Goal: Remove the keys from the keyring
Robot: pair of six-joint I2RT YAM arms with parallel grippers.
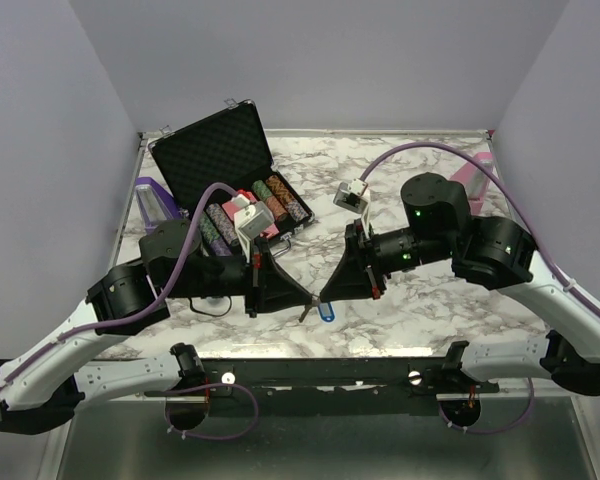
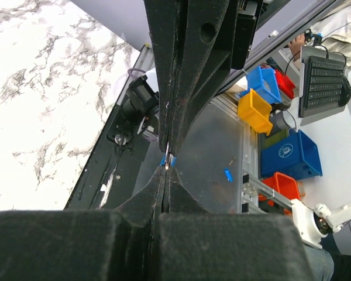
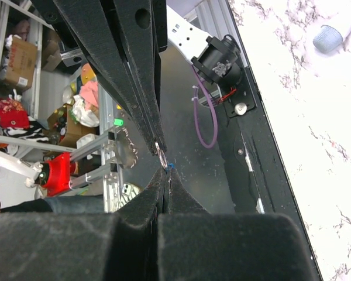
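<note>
Top view: the matte black left gripper and right gripper are met tip to tip over the marbled table, with the blue oval keyring hung beneath. Left wrist: the left jaws are pressed together. Right wrist: the right jaws are clamped on the keyring's metal ring.

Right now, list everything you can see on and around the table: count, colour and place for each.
poker chip case: one, black, open, far left of the table
poker chips: several rows, mixed colours, inside the case
keyring: one, blue tag, near edge, centre
key: one, metal, on the keyring
purple object: one, left edge
pink object: one, far right edge
table: one, white marble
left gripper: black, shut, at the keyring
right gripper: black, shut, at the keyring
</note>
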